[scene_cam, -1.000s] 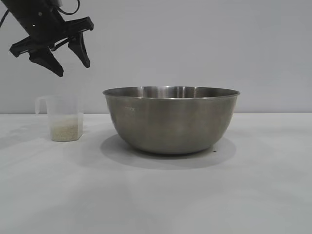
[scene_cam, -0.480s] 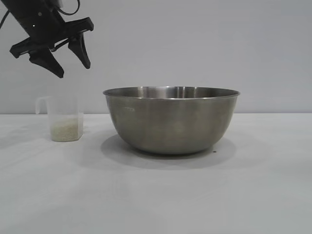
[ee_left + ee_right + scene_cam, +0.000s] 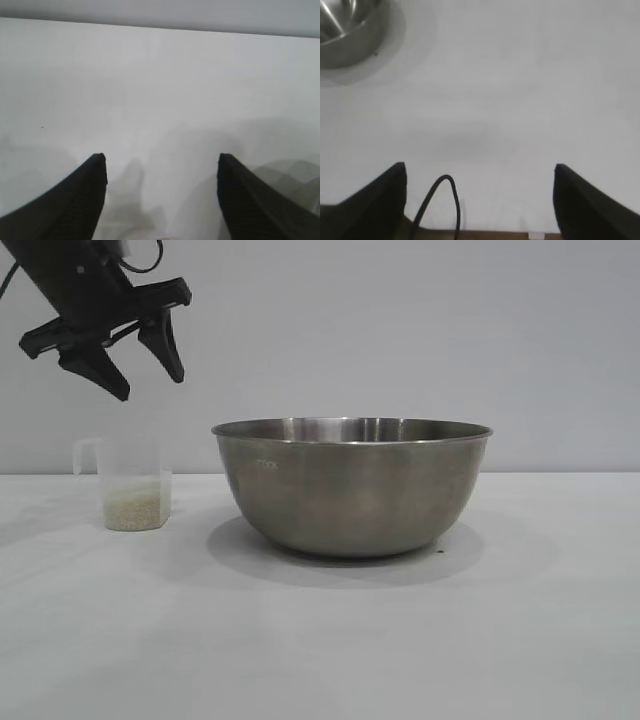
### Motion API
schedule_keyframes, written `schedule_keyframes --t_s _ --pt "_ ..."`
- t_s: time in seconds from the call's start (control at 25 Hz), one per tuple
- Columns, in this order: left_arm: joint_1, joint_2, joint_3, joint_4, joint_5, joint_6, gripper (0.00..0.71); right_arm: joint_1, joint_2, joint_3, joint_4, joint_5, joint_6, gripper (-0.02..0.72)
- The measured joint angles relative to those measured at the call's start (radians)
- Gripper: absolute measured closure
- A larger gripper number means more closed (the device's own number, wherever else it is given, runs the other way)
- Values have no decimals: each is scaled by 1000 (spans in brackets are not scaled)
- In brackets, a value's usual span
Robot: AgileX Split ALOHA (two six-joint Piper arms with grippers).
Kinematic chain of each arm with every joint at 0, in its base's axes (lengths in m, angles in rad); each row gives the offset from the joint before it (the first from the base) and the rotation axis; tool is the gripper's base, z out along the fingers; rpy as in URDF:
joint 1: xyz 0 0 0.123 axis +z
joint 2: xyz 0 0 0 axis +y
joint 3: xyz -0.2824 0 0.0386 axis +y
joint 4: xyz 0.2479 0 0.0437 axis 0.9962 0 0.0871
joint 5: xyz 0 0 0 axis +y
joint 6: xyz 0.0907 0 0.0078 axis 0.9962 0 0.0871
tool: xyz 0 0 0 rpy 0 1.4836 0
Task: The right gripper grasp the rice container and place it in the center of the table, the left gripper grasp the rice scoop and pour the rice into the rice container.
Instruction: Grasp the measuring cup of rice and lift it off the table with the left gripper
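The rice container point(image 3: 352, 490), a large steel bowl, stands upright in the middle of the white table point(image 3: 320, 640). To its left stands the rice scoop point(image 3: 132, 485), a clear plastic cup with rice point(image 3: 133, 510) in its bottom and its handle turned away from the bowl. My left gripper point(image 3: 150, 387) hangs open in the air above the scoop, well clear of its rim, and holds nothing point(image 3: 161, 157). The right gripper point(image 3: 479, 166) is outside the exterior view; it is open and empty over bare table, far from the rice container point(image 3: 345, 35).
A black cable point(image 3: 442, 200) loops up between the right fingers. A brown strip of the table's edge point(image 3: 495, 235) lies just below them. A plain grey wall point(image 3: 400, 330) stands behind the table.
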Motion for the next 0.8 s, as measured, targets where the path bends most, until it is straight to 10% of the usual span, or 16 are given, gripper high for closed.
schedule_keyframes --t_s 0.8 --pt "-1 -70 0 163 63 71 251 0 0 0 0 0 2 155"
